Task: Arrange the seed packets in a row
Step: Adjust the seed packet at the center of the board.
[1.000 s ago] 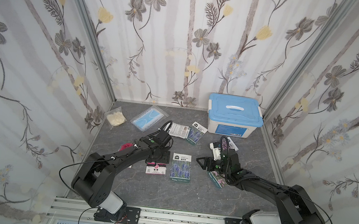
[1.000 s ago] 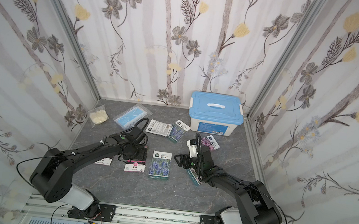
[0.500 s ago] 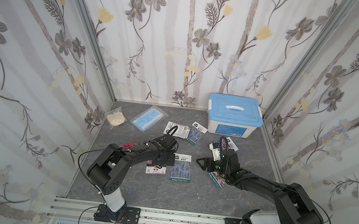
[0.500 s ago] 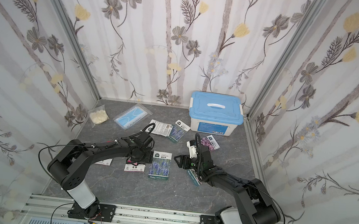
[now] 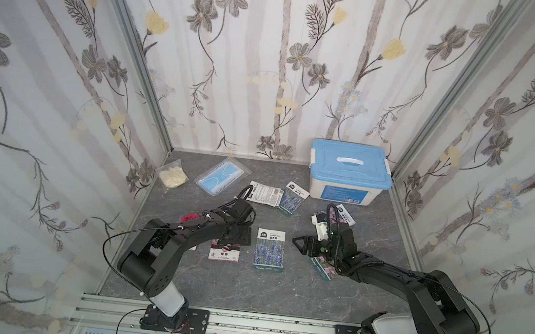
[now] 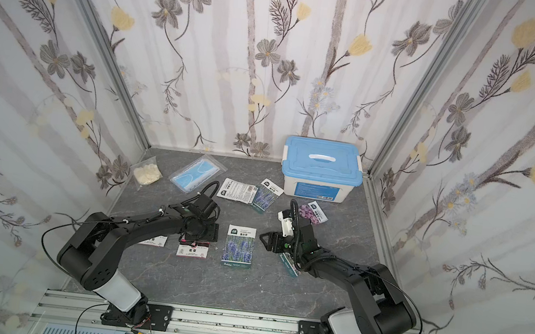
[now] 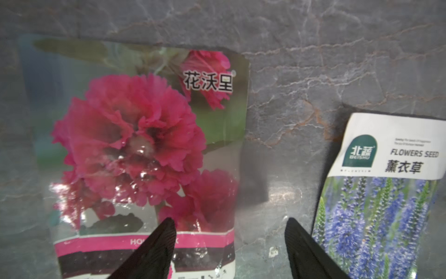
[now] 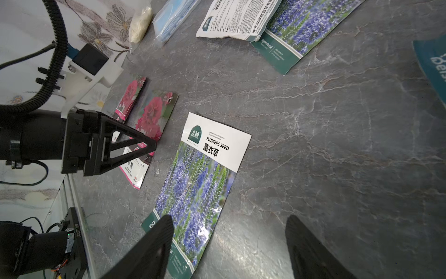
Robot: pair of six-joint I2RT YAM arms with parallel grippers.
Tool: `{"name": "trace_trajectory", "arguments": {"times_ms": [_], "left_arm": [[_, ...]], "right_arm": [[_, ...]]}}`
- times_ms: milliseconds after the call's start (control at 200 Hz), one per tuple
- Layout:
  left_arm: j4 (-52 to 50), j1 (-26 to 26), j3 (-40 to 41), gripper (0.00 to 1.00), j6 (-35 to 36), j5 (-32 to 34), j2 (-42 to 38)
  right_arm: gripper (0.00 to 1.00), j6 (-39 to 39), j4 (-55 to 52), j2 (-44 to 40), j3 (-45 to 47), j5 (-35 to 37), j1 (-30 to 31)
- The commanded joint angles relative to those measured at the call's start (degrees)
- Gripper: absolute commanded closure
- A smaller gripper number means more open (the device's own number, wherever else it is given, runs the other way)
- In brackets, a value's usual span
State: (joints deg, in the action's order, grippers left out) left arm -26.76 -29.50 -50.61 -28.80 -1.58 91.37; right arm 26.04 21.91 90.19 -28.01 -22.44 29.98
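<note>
Two packets were seen flat on the tabletop, side by side with a gap between: the red packet and the lavender packet. The left gripper was held spread and empty, low over the red packet's edge. The right gripper was spread and empty too, near the lavender packet. The row seemed only partly made. Some other packets were seen by the blue box. One likely had to be fetched next and pinched by an edge.

Crimson-flowered packet; white-banded lavender-blue packet; grey veined tabletop; seemingly cream bag.
</note>
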Motion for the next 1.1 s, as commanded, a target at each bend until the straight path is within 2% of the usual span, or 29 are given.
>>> {"name": "trace_trajectory", "arguments": {"times_ms": [0,285,450,570,594,669,814,934,1094], "left_arm": [[-2.0,1.3,0.1,0.25,1.6,0.5,-1.3],[-4.2,1.4,-1.7,0.25,1.1,0.6,-4.8],[-2.5,-0.8,0.1,0.26,-2.7,0.6,-5.9],[0.9,-2.3,2.8,0.25,-8.0,1.8,-7.2],[1.8,-2.5,3.4,0.24,-9.5,2.2,-7.4],[3.3,-3.5,4.5,0.1,-12.6,3.9,-8.1],[5.8,-5.5,6.0,0.0,-16.8,8.3,-9.8],[4.8,-5.5,5.9,0.0,-19.3,11.0,-9.4],[-1.4,-6.0,2.2,0.0,-25.0,14.3,-5.3]], "right_arm": [[0.25,-0.4,2.6,0.4,-0.1,-0.5,0.0],[0.25,-0.3,2.5,-0.2,0.1,-0.6,0.1],[0.25,-0.1,2.6,-0.3,0.0,-0.6,-0.1],[0.25,-0.1,2.6,-0.3,0.0,-0.6,-0.1],[0.25,-0.1,2.7,-0.2,0.1,-0.7,-0.1],[0.25,0.0,2.9,-0.1,0.2,-0.9,-0.1],[0.25,0.2,3.2,0.1,0.2,-1.3,-0.1],[0.25,0.3,3.2,0.2,0.3,-1.3,-0.1],[0.25,0.3,3.3,0.4,0.1,-1.3,-0.1]]}}
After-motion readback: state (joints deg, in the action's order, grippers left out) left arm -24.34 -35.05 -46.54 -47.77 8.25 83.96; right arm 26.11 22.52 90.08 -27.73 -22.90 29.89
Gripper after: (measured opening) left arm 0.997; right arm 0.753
